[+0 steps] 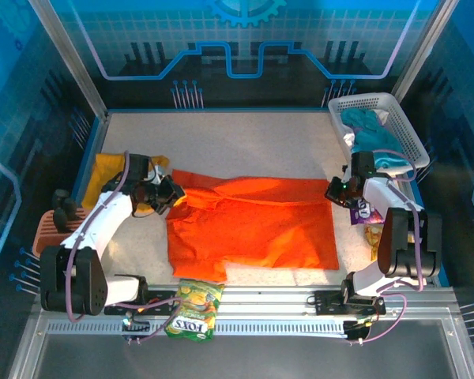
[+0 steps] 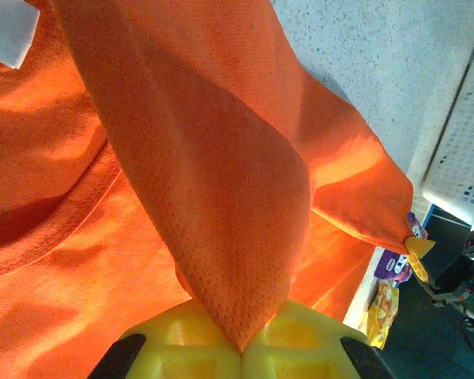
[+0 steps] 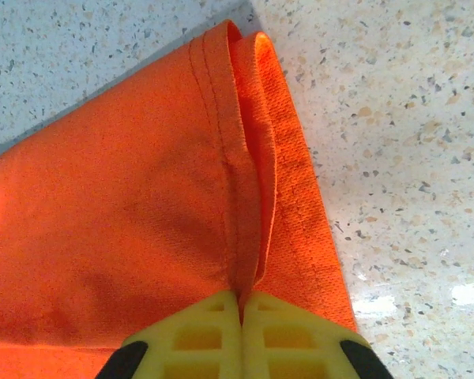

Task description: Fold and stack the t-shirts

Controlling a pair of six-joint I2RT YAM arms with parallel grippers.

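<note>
Flanking the orange t-shirt (image 1: 253,221): snack bag (image 1: 194,309) near, basket (image 1: 363,102) far-right; left end effector (image 2: 238,347) and right end effector (image 3: 241,304) each pinch its fabric.

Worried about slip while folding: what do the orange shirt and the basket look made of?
Orange shirt: matte knit mesh, likely a synthetic sports fabric, judging by its tiny pinhole weave and stitched hem. Basket: white, apparently rigid plastic; its walls are a moulded lattice.
</note>
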